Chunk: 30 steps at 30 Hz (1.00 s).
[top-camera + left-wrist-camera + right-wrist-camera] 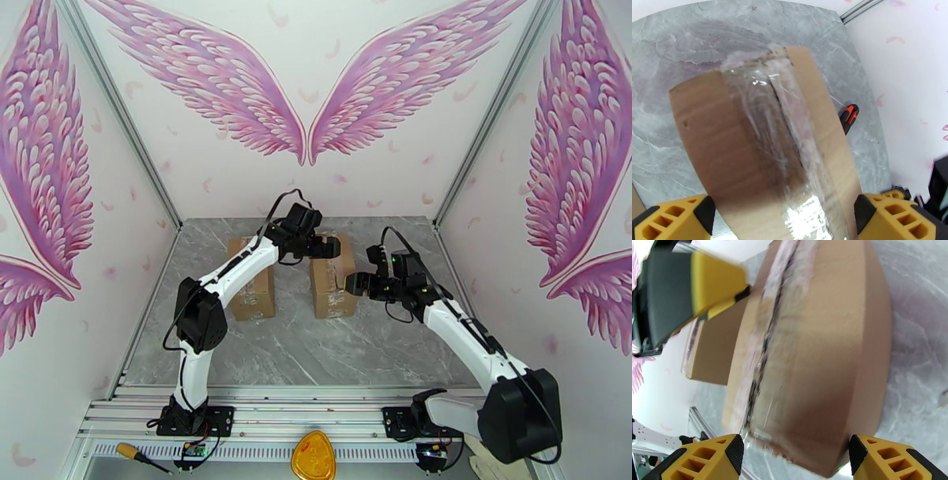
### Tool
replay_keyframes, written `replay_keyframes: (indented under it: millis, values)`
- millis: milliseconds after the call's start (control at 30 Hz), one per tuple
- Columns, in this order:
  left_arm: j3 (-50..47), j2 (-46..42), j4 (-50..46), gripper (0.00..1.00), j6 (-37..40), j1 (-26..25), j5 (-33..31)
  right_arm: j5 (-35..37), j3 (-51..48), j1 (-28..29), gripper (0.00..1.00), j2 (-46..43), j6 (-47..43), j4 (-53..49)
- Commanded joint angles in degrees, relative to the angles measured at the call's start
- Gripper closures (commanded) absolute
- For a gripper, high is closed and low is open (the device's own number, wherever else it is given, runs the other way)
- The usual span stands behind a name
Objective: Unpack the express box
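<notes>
The brown cardboard express box sits shut at the centre of the grey marbled table, its contents hidden. Wrinkled clear tape runs along its dark top seam. A second shut cardboard box sits left of it. The left gripper hangs above it, spread wide. The right gripper straddles its blurred end, fingers apart. A half-hidden orange-black object cannot be made out.

Grey marble-look worktop, white walls w/ big pink wing murals on back & both sides. Small orange-and-black tool lies on the worktop near the right wall, partly hidden, type unclear. Near edge, by the alu rail frame: screwdriver w/ yellow handle at left, yellow-orange rounded obj at centre.
</notes>
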Motion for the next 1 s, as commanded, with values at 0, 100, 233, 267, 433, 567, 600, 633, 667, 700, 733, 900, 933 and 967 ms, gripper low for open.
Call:
replay_keyframes:
  millis: [0,100,233,267,433,567,600,633,667,700,733,900,933,967]
  values:
    - [8.61,1.86,-14.17,0.01,4.99,-3.19,-11.36,9.49,-3.54,0.15,0.28,-4.59,7.74,3.85]
    - [12.55,1.84,-19.76,0.01,4.86,-6.48,-20.69,14.36,-4.05,-0.07,0.34,-8.30,8.78,6.00]
    - [11.74,0.99,-21.12,0.01,1.06,-8.50,-24.26,15.16,1.15,-0.14,0.38,-4.15,6.87,5.06]
    - [11.36,1.18,-21.08,0.01,0.02,-8.70,-24.18,14.43,2.86,-0.14,0.39,-1.89,6.18,4.37]
    - [10.95,2.90,-22.13,0.01,-3.95,-9.41,-25.92,10.98,6.42,0.28,0.46,5.24,5.92,5.94]
    - [10.68,3.71,-21.51,0.01,-6.34,-9.41,-27.33,9.44,4.40,1.36,0.49,7.86,7.07,8.65]
    - [10.80,4.10,-21.34,0.01,-6.58,-9.37,-27.21,9.62,3.72,1.87,0.49,8.37,7.44,9.12]
    - [11.22,4.82,-21.34,0.01,-6.51,-9.41,-26.94,9.50,2.93,2.38,0.52,8.81,7.76,9.98]
    - [11.73,5.63,-21.53,0.01,-6.35,-9.41,-26.97,9.60,2.32,2.96,0.52,9.22,8.12,10.62]
    - [12.17,6.42,-21.92,0.01,-6.33,-9.41,-27.14,9.76,1.82,3.46,0.53,9.51,8.80,11.15]
    - [12.63,7.30,-22.37,0.01,-6.30,-9.36,-27.73,9.68,1.13,4.03,0.54,9.83,9.87,11.90]
    - [12.61,8.78,-21.49,0.01,-7.71,-9.28,-27.01,11.31,0.61,7.09,0.57,10.85,11.03,12.17]
    - [12.77,9.14,-21.60,0.01,-7.88,-9.32,-27.33,11.98,0.70,7.59,0.59,10.94,11.26,11.96]
    - [12.88,9.43,-22.21,0.01,-8.11,-9.26,-28.31,12.68,0.71,7.88,0.59,11.02,11.55,11.62]
